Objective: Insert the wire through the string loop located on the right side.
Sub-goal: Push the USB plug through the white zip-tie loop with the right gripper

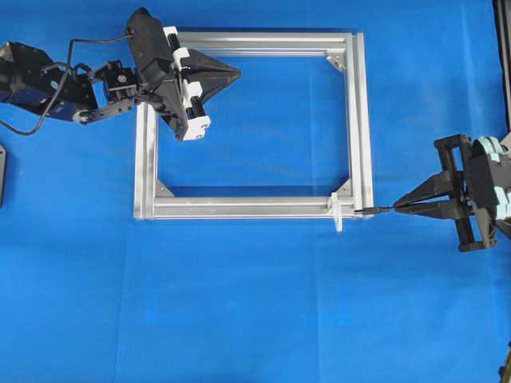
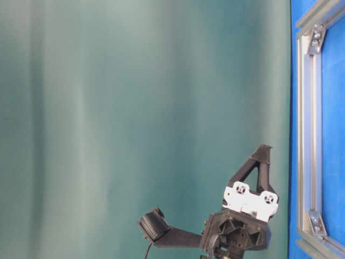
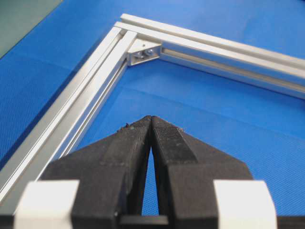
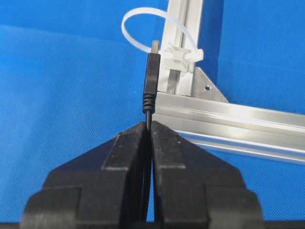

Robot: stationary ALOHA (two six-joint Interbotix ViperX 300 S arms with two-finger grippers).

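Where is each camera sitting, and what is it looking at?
Overhead: above the table, looking straight down at the silver frame, both arms, left pincer and right pincer.
Table-level: low at the table's edge, turned sideways, facing a green backdrop; the left arm shows.
Left wrist: behind the shut left pincer, looking at a frame corner bracket.
Right wrist: behind the right pincer, shut on the wire, facing the string loop.
Shared: every view shows the frame.

Silver aluminium frame (image 1: 364,120) lying flat on blue cloth (image 1: 255,303), rectangular, open in the middle, silver corner brackets (image 1: 338,61) inside its corners, plain green backdrop (image 2: 135,108) behind in the table-level view
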